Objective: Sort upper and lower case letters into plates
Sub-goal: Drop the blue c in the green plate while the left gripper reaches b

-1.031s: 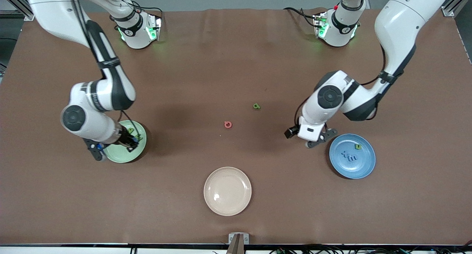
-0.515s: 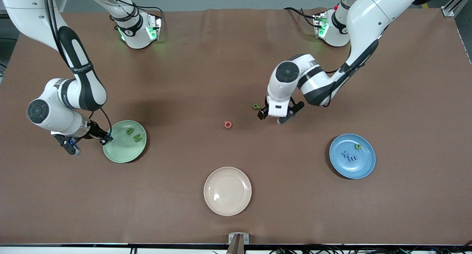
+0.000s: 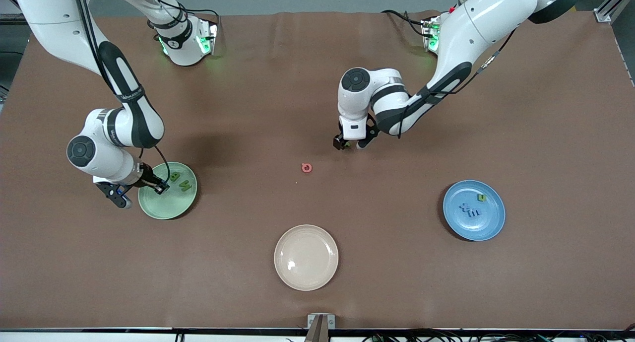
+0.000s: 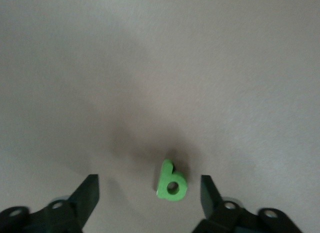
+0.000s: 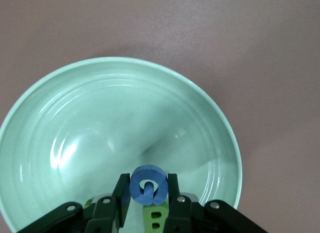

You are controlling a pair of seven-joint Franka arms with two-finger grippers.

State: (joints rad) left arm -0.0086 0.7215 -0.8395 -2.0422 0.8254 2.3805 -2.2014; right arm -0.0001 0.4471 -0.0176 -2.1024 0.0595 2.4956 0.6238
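Over the pale green plate (image 5: 30, 118), right gripper (image 5: 145, 203) pinches a blue letter (image 5: 147, 183); release it low, clear of the two green letters (image 3: 179, 181) lying there. Left gripper (image 4: 150, 193), fingers spread, straddles a green lowercase b (image 4: 171, 182) on the table; centre before closing.

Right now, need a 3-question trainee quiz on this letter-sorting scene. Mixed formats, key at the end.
1. True or false: the right gripper holds a blue letter over the green plate.
2. What lies between the left gripper's open fingers? A) red letter B) green letter C) nothing
3. Fill in: the beige plate holds ___ letters.

Key: 1 true; 2 B; 3 no
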